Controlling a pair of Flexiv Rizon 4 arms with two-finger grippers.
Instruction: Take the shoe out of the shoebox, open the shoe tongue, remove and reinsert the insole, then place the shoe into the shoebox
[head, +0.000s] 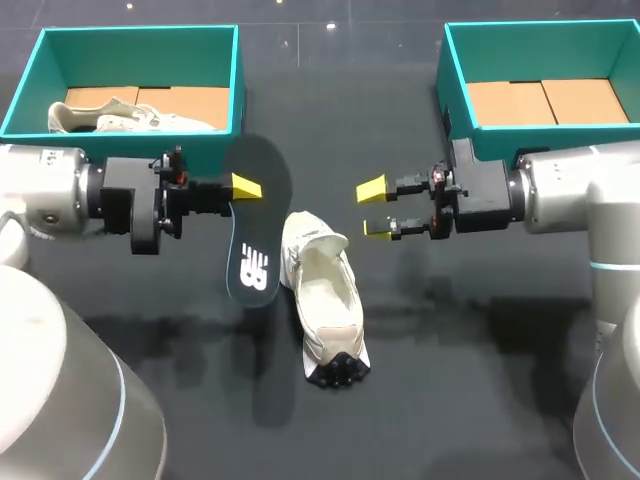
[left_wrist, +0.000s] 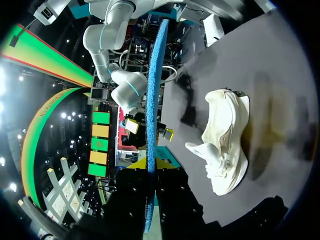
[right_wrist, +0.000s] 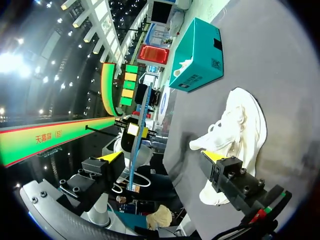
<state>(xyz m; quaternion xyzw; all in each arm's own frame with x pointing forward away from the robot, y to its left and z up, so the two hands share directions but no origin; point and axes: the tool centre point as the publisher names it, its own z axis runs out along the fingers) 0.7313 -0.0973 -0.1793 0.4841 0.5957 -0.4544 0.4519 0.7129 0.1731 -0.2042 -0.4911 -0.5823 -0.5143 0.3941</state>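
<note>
Insole (head: 262, 225) gripped, shoe (head: 325, 290) on the counter (head: 480, 350)
The left tool (head: 243, 190) clamps the insole edgewise; the right tool (head: 375, 210) stands wide open, empty; the shoe lies between them, beside the insole.

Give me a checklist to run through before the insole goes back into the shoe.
1. Insole clamped in the left gripper: ok, it sits edge-on between the fingers.
2. Shoe lying on the table with its opening up: ok.
3. Tongue folded back off the opening: ok, it stands up.
4. Right gripper open and free to steady the shoe: ok, it is beside the shoe, not touching.
5. Insole's toe end matched to the shoe's toe end: cannot tell.
</note>
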